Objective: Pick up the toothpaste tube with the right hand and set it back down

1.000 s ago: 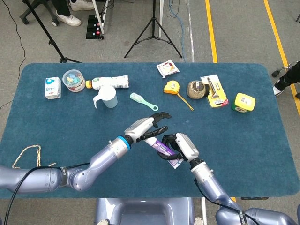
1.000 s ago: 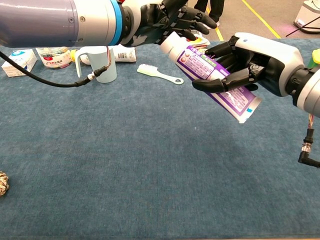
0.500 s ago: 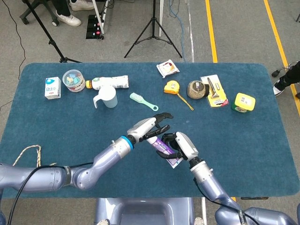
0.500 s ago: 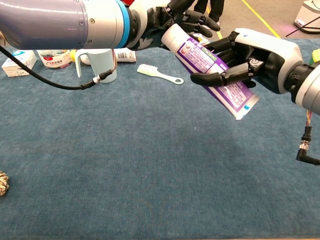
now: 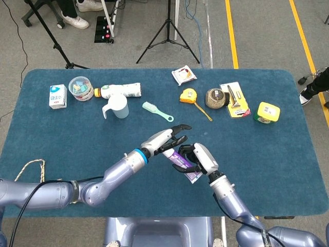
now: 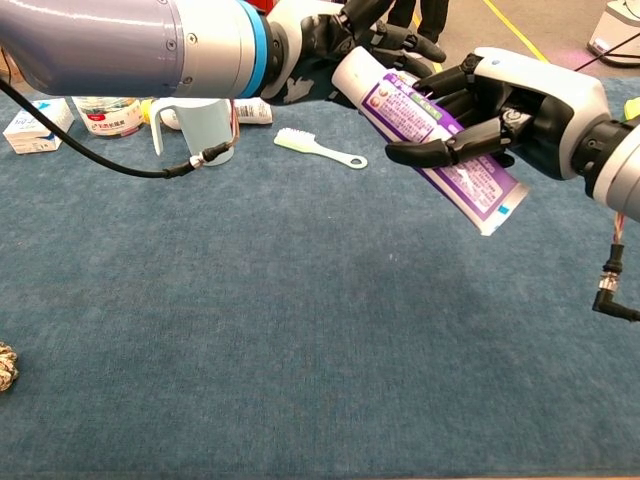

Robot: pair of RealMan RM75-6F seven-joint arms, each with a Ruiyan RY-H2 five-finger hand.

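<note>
Right hand (image 6: 505,105) grips the tube (image 6: 430,140) above the tabletop (image 6: 300,330), cap end tilted up-left against the left hand (image 6: 345,40), whose grip is unclear.

My left hand (image 5: 165,140) reaches toward two o'clock, fingers extended. My right hand (image 5: 199,158) meets it from five o'clock, fingers curled in a grasp.

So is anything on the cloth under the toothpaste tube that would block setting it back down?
Nothing visible. The toothpaste tube is held above the table by the right hand, with the left hand at its cap end. The blue cloth beneath is bare; the green brush lies farther back.
</note>
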